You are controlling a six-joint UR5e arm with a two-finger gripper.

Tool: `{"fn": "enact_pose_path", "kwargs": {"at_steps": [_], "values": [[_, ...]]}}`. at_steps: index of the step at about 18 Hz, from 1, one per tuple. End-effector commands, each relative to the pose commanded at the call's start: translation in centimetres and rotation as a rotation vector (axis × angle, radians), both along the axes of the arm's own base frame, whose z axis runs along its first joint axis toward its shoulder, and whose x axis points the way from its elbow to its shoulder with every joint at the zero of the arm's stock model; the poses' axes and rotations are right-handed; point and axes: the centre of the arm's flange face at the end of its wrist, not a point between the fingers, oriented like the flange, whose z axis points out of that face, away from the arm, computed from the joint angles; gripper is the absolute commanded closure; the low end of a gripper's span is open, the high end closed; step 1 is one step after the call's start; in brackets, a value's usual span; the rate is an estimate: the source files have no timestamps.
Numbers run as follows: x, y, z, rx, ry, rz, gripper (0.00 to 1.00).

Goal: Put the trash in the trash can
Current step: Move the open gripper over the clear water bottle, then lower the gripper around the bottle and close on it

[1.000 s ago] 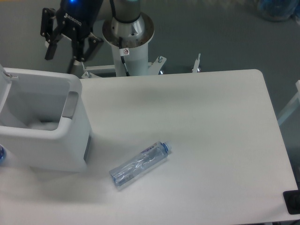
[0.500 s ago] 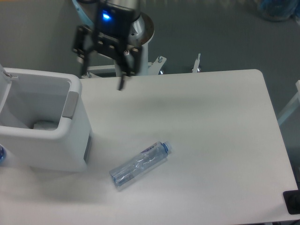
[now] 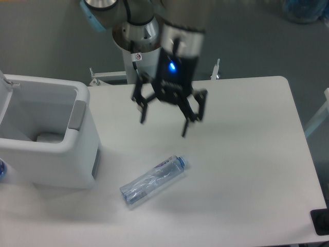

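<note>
Overhead view of a single-arm workstation during a clearing task. Gripper [image 3: 163, 122] hangs above the middle of the tabletop [image 3: 241, 154], fingers spread wide and empty, pointing downward; a blue indicator glows on its wrist housing.

Crushed clear bottle [image 3: 152, 181], with blue cap and label, lies on its side near the front edge of the tabletop, roughly midway along it. Its cap end points toward the back right, its base toward the front left. The bottle sits below and slightly to the front of the gripper, not in contact with it.

Trash can [image 3: 82, 154], a large white bin with a grey panel on its right rim, stands at the left edge of the tabletop, well apart from the bottle. A pale object [image 3: 49, 138] rests at the bottom of the bin; it is probably the white packet, though its detail is too faint to confirm.

Step in hand, as judged: approach to the bottle, the one item visibly left outside the bin. No grasp has been made yet.

Next move, as judged: lowering the spread fingers to straddle the bottle across its narrow width, which calls for turning the wrist so the fingers close square to the bottle's diagonal axis. The crushed, thin wall may flex or slip under closure, so a grip near mid-body seems safest.
</note>
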Motion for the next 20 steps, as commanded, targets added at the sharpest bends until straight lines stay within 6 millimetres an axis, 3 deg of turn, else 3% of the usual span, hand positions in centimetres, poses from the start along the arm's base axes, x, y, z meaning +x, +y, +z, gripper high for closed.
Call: {"fn": "enact_pose_path", "kwargs": {"at_steps": [3, 7, 14, 20], "values": [[-2.0, 0.8, -3.2, -0.09, 0.05, -0.049, 0.0], [-2.2, 2.0, -7.3, -0.236, 0.112, -0.124, 0.0], [2.3, 6.7, -12.7, -0.394, 0.112, -0.223, 0.0], [5.3, 9.4, -14.6, -0.443, 0.109, -0.282, 0.0]]}}
